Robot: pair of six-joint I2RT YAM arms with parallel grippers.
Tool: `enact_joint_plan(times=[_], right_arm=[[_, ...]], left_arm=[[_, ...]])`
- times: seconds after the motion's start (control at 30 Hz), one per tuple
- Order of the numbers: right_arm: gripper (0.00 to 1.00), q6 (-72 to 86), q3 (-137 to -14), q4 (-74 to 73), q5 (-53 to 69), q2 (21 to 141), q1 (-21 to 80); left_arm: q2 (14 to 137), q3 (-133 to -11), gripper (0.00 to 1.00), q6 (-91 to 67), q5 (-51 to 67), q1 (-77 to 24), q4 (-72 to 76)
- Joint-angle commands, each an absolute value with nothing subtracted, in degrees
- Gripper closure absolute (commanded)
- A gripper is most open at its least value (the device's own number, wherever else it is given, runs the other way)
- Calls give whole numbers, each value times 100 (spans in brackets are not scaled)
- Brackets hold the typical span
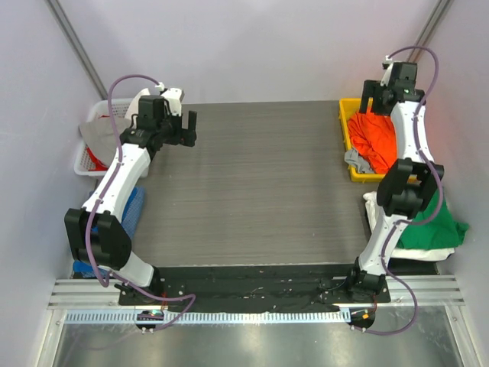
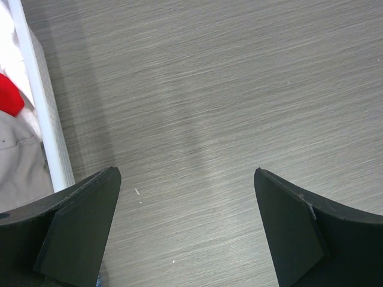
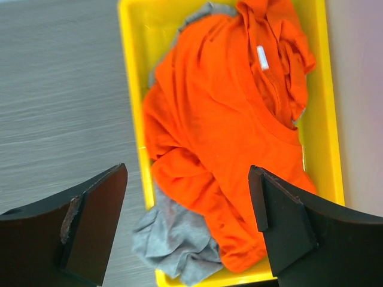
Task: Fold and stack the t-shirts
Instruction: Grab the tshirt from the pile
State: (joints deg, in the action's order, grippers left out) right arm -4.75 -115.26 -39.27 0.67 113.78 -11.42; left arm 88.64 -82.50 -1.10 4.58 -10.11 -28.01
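- Both grippers stand spread wide with nothing in them. I'd call this the very first step, fetching a shirt, since none is laid out for folding yet.
- On the right gripper, the dark fingers hang above the orange t-shirt and straddle it from overhead. They look clear of the cloth, with no contact that I can make out.
- On the left gripper, the fingers are just as far apart. They hover over bare grey table, just beside the rim of a white basket that holds red and beige cloth.
- The orange t-shirt lies crumpled in a yellow bin at the far right corner of the table. A grey t-shirt sits under it and spills over the bin's near end.
- To my eye the next move belongs to the right arm. It should drop straight down, pinch a raised fold of orange alone without catching the grey beneath, then lift it over the bin wall toward the middle of the table.
- Further out, a green t-shirt lies on white cloth by the right arm's base, well apart from both grippers.
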Motion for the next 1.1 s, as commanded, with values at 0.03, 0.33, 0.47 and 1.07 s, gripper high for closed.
enact_joint_plan(times=[0.03, 0.33, 0.47, 1.07], right_arm=[[15, -685, -12558, -4544, -492, 12224, -1134], [53, -861, -12709, -4500, -466, 12752, -1160], [53, -923, -12779, -4500, -431, 12946, -1213], [50, -967, -13034, -4553, -378, 13632, -1239]], left_arm=[[8877, -8393, 0, 123, 369, -1028, -2584], [9035, -8385, 0, 237, 202, -1028, -2566], [9131, -8376, 0, 211, 202, -1037, -2566], [9176, -8262, 0, 272, 97, -1037, -2584]])
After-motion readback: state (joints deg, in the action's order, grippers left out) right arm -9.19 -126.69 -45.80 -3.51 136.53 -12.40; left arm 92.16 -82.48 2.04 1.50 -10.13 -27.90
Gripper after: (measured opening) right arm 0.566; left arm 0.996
